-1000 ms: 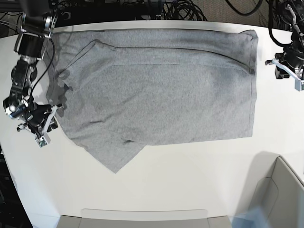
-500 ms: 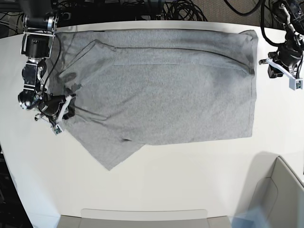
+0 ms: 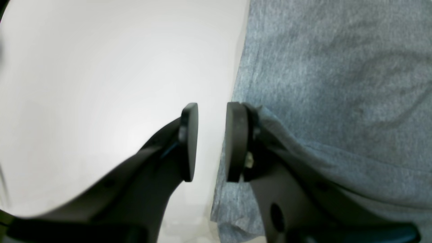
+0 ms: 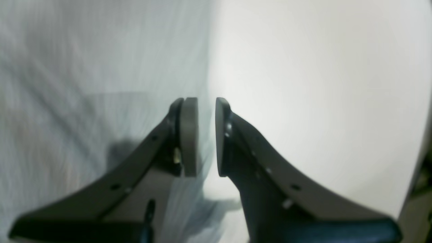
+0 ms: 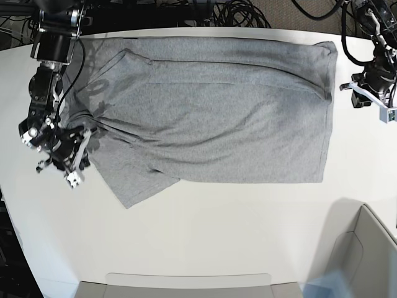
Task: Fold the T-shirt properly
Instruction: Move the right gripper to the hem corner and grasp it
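The grey T-shirt (image 5: pixel 217 112) lies spread flat on the white table (image 5: pixel 217 236), plain side up, with one sleeve corner pointing toward the front left. My right gripper (image 5: pixel 82 155) sits at the shirt's left edge, where wrinkles fan out from it. In the blurred right wrist view the right gripper (image 4: pixel 201 101) has its jaws nearly together over the edge of the T-shirt (image 4: pixel 84 67). My left gripper (image 5: pixel 348 85) hovers at the shirt's right edge. In the left wrist view the left gripper (image 3: pixel 212 108) is open, one finger (image 3: pixel 236 141) above the T-shirt's edge.
A grey bin (image 5: pixel 372 248) stands at the front right corner. A flat grey tray (image 5: pixel 186 282) lies along the front edge. Black cables (image 5: pixel 236 12) hang behind the table's far edge.
My right gripper moved onto the shirt's left edge and closed slightly. The sleeve corner and front edge shifted left and back, with new wrinkles. My left arm shifted slightly.
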Tool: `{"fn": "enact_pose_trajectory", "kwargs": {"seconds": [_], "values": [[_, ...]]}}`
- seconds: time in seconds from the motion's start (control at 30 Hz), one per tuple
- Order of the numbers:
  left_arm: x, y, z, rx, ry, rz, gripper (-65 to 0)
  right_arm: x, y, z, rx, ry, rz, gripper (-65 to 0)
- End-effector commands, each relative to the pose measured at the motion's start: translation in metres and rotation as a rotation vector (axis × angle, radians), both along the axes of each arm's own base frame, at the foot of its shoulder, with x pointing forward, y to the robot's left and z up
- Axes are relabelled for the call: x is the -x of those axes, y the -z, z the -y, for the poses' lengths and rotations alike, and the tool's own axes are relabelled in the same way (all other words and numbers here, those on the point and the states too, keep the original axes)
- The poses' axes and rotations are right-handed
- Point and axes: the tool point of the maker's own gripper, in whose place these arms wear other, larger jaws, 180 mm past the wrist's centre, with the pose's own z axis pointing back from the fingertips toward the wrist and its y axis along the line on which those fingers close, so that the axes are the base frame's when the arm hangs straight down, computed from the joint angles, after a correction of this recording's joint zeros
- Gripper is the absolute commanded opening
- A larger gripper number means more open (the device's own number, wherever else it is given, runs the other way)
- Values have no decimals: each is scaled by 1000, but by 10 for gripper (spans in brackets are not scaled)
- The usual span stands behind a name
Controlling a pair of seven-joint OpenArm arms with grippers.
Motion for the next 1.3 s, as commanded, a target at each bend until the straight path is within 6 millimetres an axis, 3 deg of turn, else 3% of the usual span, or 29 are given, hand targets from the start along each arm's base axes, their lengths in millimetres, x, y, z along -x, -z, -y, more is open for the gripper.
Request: {"fn": "enact_pose_trajectory", "kwargs": {"seconds": [0.0, 0.2, 0.37, 0.6, 0.8, 1.1, 1.27], "values": [[-6, -11, -4, -23, 8, 33, -511, -15, -12, 4, 8, -4, 18, -562], [-7, -11, -3, -19, 9, 35, -511, -73, -9, 0, -115, 11, -30, -561], [-5, -7, 1, -1, 2, 37, -511, -91, 2, -2, -219, 29, -45, -561], [-3, 1, 11, 35, -7, 36, -511, -93, 16, -3, -278, 75, -51, -556], [-4, 1, 11, 36, -7, 40, -511, -93, 19, 5, -275, 113, -35, -449], [-4, 1, 12, 40, -7, 42, -511, -94, 25, -14, -234, 31, -18, -488], [-4, 1, 12, 40, -7, 42, -511, -95, 28, -11, -241, 55, -31, -488]]}}
